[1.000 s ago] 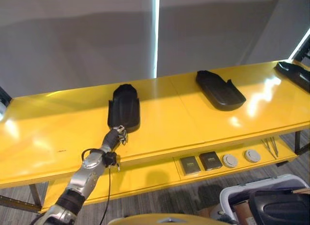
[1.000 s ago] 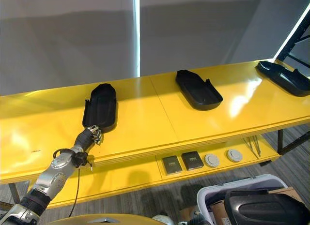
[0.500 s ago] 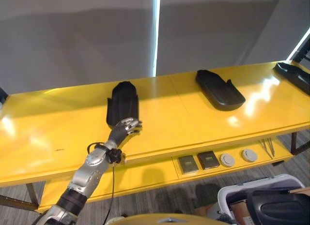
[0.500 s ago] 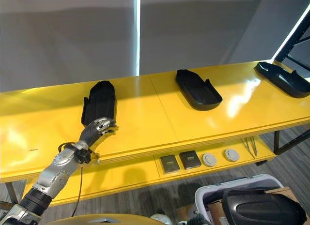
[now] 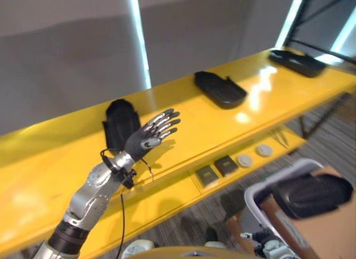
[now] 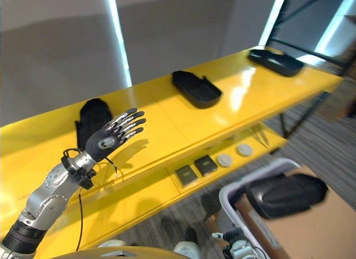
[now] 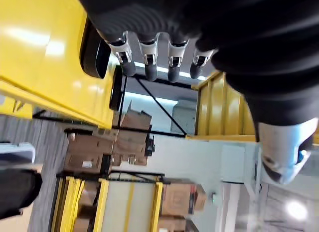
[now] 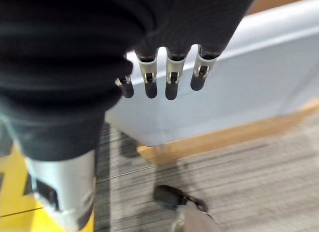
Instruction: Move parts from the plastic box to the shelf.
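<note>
My left hand [image 5: 149, 137] hovers empty with fingers spread, just in front of the black part [image 5: 121, 123] lying on the yellow shelf [image 5: 183, 125]. Right of the shelf, my right hand [image 8: 164, 72], fingers relaxed, hangs beside the plastic box [image 5: 261, 206], which holds another black part [image 5: 311, 195] for pickup.

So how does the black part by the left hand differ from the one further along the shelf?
The nearest black part is partly hidden behind the open left hand; the middle black part lies in plain sight. The nearest one lies roughly crosswise to the yellow shelf, the middle one more slantwise along it. Both are dark, elongated moulded shells resting on the shelf's top, and neither is held.
</note>
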